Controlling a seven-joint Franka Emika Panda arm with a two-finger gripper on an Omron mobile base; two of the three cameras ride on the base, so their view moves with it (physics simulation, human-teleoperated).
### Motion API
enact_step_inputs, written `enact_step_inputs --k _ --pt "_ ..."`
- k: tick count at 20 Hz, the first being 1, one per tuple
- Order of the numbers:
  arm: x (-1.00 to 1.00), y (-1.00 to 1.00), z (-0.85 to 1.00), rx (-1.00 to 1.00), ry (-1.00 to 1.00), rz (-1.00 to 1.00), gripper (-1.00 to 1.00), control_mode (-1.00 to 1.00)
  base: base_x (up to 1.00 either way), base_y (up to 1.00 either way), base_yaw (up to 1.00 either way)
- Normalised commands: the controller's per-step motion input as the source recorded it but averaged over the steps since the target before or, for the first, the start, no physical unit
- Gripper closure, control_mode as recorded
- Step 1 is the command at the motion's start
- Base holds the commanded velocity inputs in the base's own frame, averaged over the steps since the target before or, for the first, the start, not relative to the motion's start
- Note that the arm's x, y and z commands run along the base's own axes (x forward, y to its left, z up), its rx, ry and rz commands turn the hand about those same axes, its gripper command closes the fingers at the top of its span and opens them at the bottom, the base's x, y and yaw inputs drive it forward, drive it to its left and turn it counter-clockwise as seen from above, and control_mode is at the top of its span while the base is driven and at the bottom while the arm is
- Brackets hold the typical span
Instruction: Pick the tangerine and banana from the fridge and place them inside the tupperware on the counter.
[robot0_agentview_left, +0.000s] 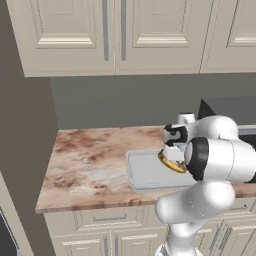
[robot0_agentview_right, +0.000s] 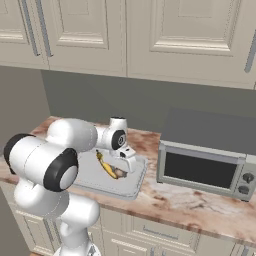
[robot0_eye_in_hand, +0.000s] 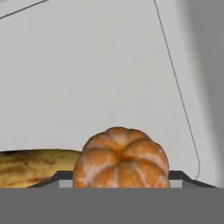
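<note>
My end effector (robot0_agentview_right: 121, 171) hung low over the tupperware (robot0_agentview_left: 145, 172), which sat on the desk (robot0_agentview_left: 90, 165) below the cream wall cabinets (robot0_agentview_left: 115, 35), with a microwave (robot0_agentview_right: 205, 167) further along the desk. In the hand view the tangerine (robot0_eye_in_hand: 121, 158) sat right between my fingertips (robot0_eye_in_hand: 59, 180), its segmented top facing the camera and its sides filling the gap, so my jaws stood at a middling width around it; I could not tell from these pictures whether they were truly pressing on it or only flanking it. The banana (robot0_eye_in_hand: 37, 167) lay just beside the tangerine on the tupperware's pale floor, touching or nearly touching it, with its long axis running across the hand view. In the right base view the banana (robot0_agentview_right: 106, 166) ran slantwise from the far left toward the near right of the tupperware, its near end close to my end effector. In the left base view it showed as a yellow curve (robot0_agentview_left: 170, 164) under my wrist, inside the tupperware's rim.
</note>
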Motion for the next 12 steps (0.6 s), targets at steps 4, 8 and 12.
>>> enact_step_inputs --k 4,8,12 --pt "0.0 0.0 -0.29 0.0 -0.02 0.0 -1.0 -1.0 0.0 0.0 0.0" --pt "-0.14 0.01 -0.08 0.0 -0.06 -0.01 -1.0 -1.0 0.0 0.0 0.0" --pt "-0.42 0.06 0.0 0.0 -0.1 -0.04 -1.0 -1.0 0.0 0.0 0.0"
